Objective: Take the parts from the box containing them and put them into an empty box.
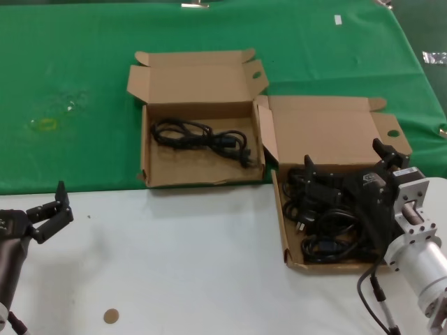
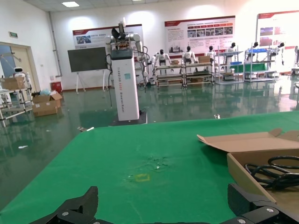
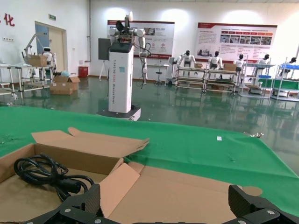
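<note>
1. Head view, 8 o'clock: left gripper (image 1: pixel 50 211) idle over white tabletop (image 1: pixel 195 258), fingers spread, holding nothing.
2. 4 o'clock: right gripper (image 1: pixel 347 169) low over shallow brown cardboard box (image 1: pixel 335 129) heaped with coiled black power cords (image 1: pixel 323 234); fingers apart, no grip evident.
3. 12 o'clock: second brown cardboard box (image 1: pixel 199 157) on green cloth (image 1: pixel 77 84), touching the first, containing one black cord (image 1: pixel 202 136).
</note>
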Motion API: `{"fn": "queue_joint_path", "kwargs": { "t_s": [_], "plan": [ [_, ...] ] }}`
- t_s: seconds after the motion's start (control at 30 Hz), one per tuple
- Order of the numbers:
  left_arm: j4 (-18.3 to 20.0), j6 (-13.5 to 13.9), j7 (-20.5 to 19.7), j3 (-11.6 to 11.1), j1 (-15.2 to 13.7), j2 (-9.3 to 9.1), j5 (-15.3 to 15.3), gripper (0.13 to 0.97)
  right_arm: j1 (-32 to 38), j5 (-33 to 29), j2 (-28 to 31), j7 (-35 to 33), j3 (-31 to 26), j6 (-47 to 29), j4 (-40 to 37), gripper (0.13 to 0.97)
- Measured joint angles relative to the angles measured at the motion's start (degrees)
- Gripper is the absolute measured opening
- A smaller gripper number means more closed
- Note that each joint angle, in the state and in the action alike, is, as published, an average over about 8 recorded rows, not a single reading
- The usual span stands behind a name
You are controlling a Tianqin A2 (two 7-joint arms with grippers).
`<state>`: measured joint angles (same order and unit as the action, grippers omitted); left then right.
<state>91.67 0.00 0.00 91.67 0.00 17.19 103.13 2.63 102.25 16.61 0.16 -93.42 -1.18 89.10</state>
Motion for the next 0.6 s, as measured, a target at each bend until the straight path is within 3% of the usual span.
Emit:
{"fn": "queue_joint_path", "kwargs": {
  "t_s": [0.6],
  "plan": [
    [0.00,0.00,0.00,0.00,0.00,0.00,0.00,0.966,0.00,0.00,0.00,0.00,0.00,0.00,0.00,0.966]
  ]
}}
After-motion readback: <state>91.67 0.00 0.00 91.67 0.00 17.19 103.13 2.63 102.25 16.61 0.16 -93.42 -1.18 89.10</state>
